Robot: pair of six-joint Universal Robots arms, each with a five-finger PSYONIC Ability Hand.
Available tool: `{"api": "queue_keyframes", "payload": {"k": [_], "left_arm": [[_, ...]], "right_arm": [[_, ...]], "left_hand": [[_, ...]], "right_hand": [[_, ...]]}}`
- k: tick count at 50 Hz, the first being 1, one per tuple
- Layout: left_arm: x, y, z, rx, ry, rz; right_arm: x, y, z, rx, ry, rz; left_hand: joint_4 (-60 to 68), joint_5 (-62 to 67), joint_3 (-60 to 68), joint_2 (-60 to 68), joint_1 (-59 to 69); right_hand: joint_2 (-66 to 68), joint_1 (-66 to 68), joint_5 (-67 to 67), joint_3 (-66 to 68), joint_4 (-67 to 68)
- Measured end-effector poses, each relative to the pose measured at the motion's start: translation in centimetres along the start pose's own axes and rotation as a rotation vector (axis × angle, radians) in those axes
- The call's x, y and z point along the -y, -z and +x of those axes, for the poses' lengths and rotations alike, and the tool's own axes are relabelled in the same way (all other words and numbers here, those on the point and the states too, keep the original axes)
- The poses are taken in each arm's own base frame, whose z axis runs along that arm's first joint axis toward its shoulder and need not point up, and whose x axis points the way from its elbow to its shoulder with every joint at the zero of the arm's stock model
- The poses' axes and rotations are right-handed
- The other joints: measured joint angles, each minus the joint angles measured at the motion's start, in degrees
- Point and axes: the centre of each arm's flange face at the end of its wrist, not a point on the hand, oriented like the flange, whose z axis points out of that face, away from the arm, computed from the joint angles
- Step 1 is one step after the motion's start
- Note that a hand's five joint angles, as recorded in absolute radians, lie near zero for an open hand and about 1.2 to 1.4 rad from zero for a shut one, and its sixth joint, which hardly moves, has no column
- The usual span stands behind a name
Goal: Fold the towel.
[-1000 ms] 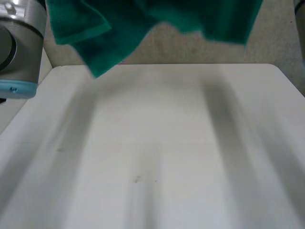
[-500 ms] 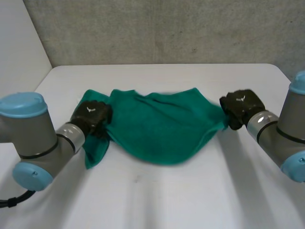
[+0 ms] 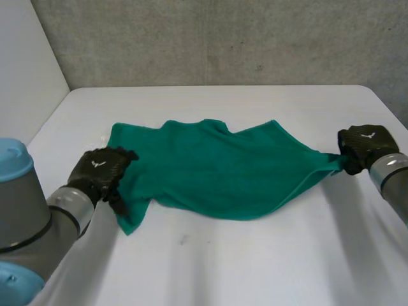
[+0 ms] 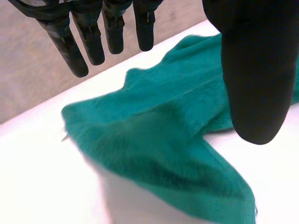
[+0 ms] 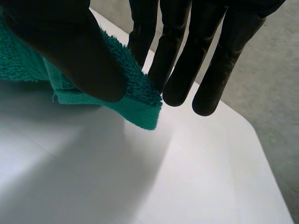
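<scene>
In the head view, the green towel [image 3: 217, 169] is spread on the white table [image 3: 255, 268], with the left hand [image 3: 99, 171] at its left edge and the right hand [image 3: 363, 145] at its right corner. In the left wrist view, the fingers [image 4: 91, 37] are held straight over the towel and nothing is gripped. In the right wrist view, the towel's corner is pinched between thumb [image 5: 70, 51] and fingers.

A white table [image 3: 255, 268] with rounded far corners takes up the foreground, its matte top evenly and softly lit. Beyond its far edge runs a grey, speckled surface [image 3: 223, 38]. A plain pale wall [image 3: 25, 70] stands at the left.
</scene>
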Motion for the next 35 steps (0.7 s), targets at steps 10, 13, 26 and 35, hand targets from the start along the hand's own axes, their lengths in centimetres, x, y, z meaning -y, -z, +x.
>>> {"api": "queue_keyframes", "payload": {"k": [10, 13, 26, 35], "left_arm": [[-2.4, 1.8, 1.7, 0.026, 0.053, -0.092], [-2.9, 1.9, 2.3, 0.009, 0.045, -0.111], [-4.2, 0.7, 2.9, 0.003, 0.03, -0.144], [-4.6, -0.9, 2.4, 0.038, 0.03, -0.139]], "right_arm": [[-0.8, -0.1, 1.5, -0.02, -0.006, -0.025], [-1.0, 0.0, 1.3, -0.009, -0.006, -0.027], [-1.2, 0.1, 0.8, 0.015, -0.006, -0.027], [-1.3, 0.1, 0.7, 0.018, -0.006, -0.03]], "left_hand": [[4.4, 4.6, 3.7, 4.3, 3.3], [5.4, 5.6, 4.8, 5.3, 4.1], [10.0, 10.3, 9.4, 9.8, 8.7], [11.2, 11.5, 10.5, 10.8, 9.7]], "right_hand": [[0.0, 0.0, 0.0, 0.0, 0.0], [0.0, 0.0, 0.0, 0.0, 0.0], [0.0, 0.0, 0.0, 0.0, 0.0], [0.0, 0.0, 0.0, 0.0, 0.0]]}}
